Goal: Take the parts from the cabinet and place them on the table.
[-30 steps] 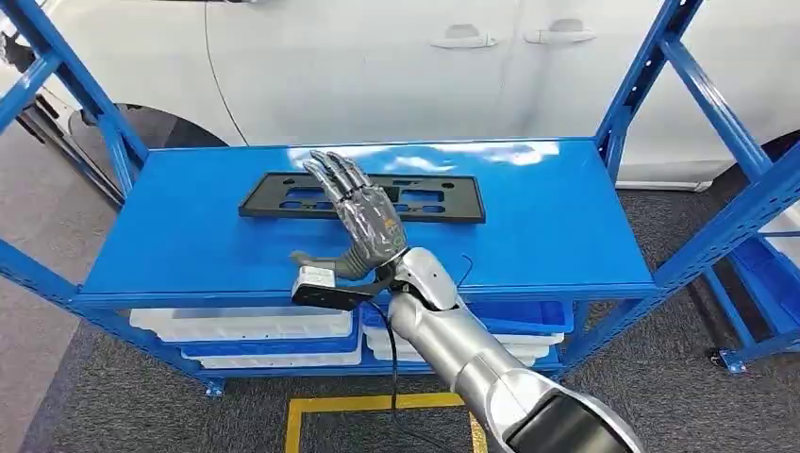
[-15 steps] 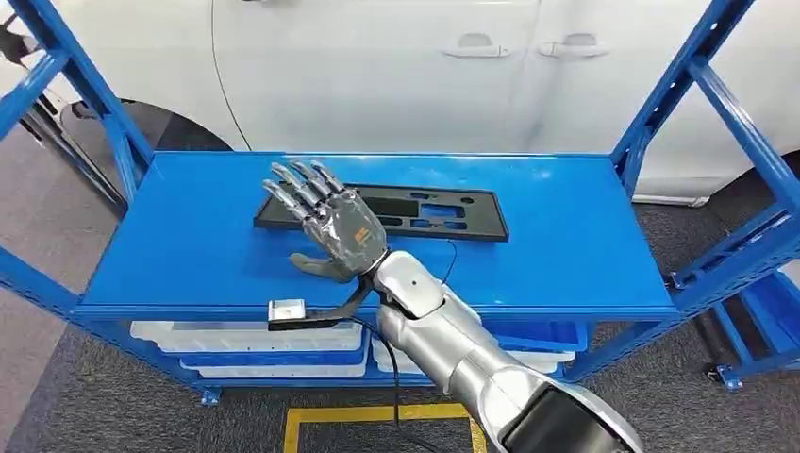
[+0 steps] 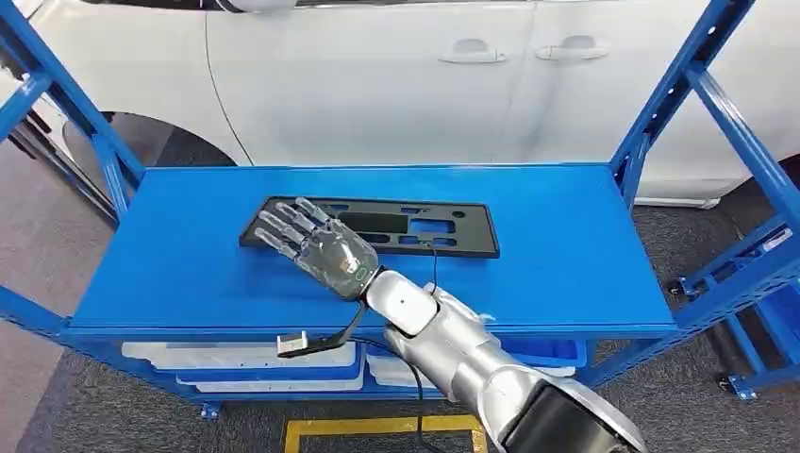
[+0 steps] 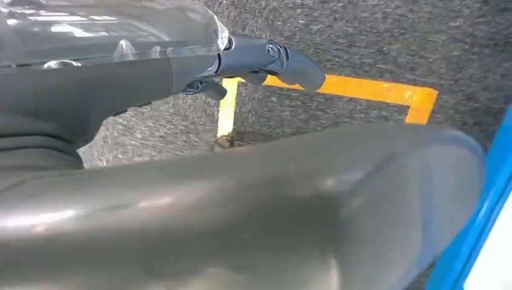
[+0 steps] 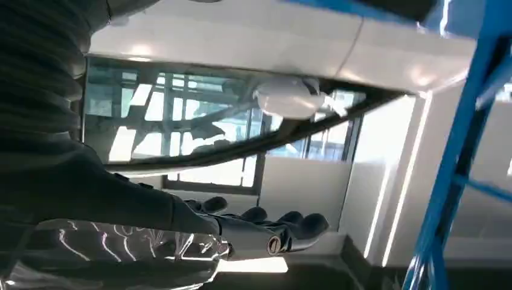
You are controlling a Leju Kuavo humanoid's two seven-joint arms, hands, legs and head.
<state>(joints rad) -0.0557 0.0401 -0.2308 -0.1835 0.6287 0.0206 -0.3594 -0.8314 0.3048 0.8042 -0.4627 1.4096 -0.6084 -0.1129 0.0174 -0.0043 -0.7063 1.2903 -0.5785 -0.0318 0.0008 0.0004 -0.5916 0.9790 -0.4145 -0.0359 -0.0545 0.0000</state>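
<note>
Swung lower since earlier, right hand (image 3: pixel 325 253) now spread flat, holding nothing, over black part (image 3: pixel 415 226); best slide fingers under its near edge.

Black slotted part (image 3: pixel 396 225) on bright blue shelf (image 3: pixel 566 245); silver arm, grey hand (image 3: pixel 321 250); white car (image 3: pixel 377 75); yellow floor tape (image 3: pixel 377 427).
</note>
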